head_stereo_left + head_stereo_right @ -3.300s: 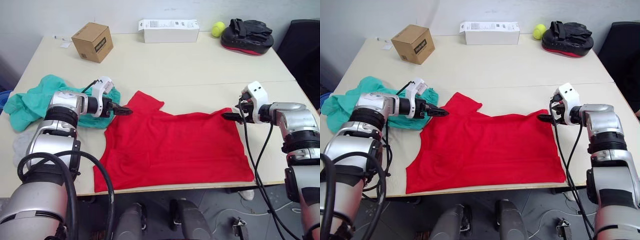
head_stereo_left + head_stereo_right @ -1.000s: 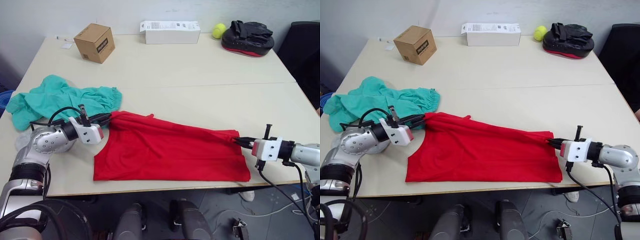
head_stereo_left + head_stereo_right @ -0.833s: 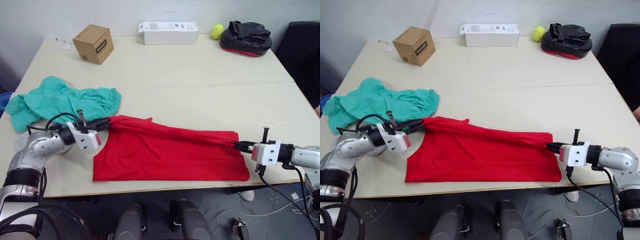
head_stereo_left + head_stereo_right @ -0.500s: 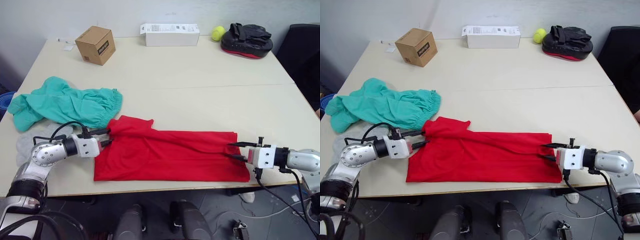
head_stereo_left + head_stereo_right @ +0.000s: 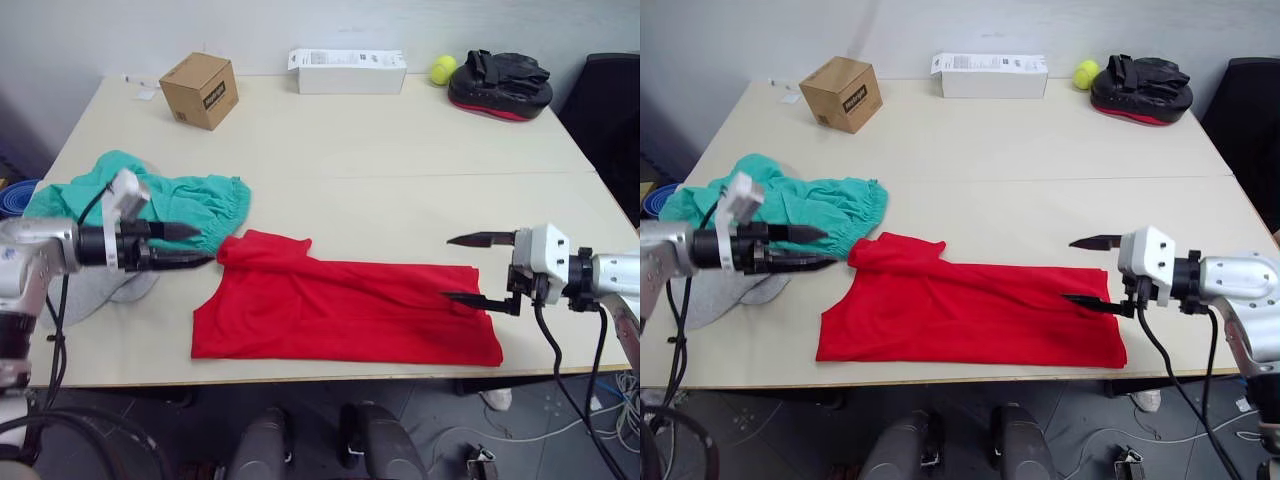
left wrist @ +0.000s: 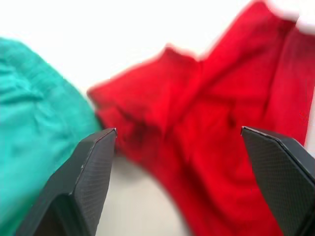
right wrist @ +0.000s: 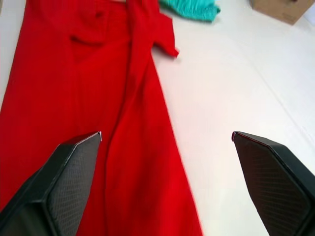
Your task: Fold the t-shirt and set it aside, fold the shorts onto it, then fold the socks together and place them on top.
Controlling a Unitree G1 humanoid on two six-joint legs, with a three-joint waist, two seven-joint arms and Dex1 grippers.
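The bright red short-sleeved cloth t-shirt (image 5: pixel 345 312) lies near the front edge of the pale worktop (image 5: pixel 400 160), doubled lengthwise into a long band — likely the first fold of the task, leaving the cross folds to come. Both pincers stand clear of it with fingers spread wide and empty: the left pincer (image 5: pixel 190 244) just off the sleeve end, the right pincer (image 5: pixel 478 270) at the hem end. The teal-green cloth shorts (image 5: pixel 165 205) lie bunched beside the left pincer, a light grey knit sock (image 5: pixel 95 290) partly under that arm. The brown cardboard box (image 5: pixel 200 90) and white carton (image 5: pixel 347 71) at the far edge are closed — contents unseen.
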